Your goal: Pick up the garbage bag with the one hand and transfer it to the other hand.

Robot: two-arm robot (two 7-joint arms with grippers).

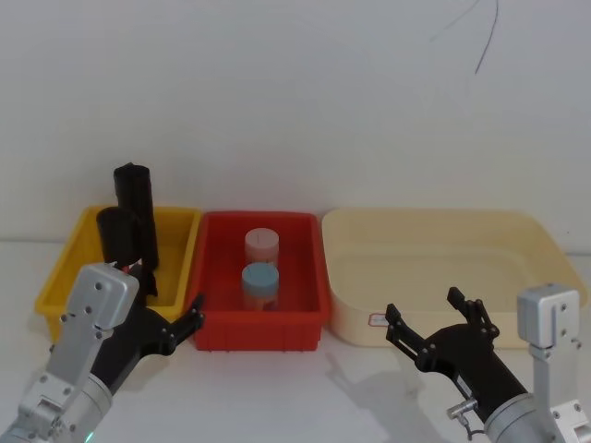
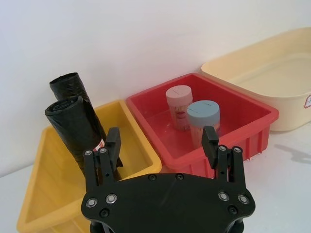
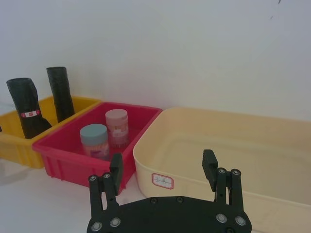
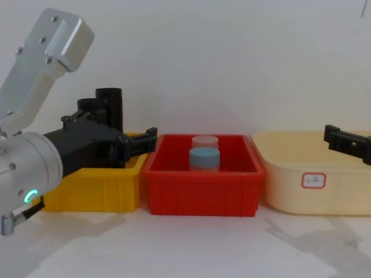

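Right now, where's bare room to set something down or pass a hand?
Free: inside the cream tub; table strip before the bins, between left gripper and right gripper. Crowded: yellow bin, with garbage bag and second roll; red bin, blue-lidded jar and pink-lidded jar mid-floor.

- A white table point(image 1: 305, 388) is carrying three bins, which are sitting in a row in front of a pale wall.
- A yellow bin point(image 1: 57, 288) is sitting at the robot's left end.
- A red bin point(image 1: 259, 332) is standing in the middle, just beside the yellow one.
- A cream bin point(image 1: 351, 305), the widest, is resting at the right end, close beside the red one.
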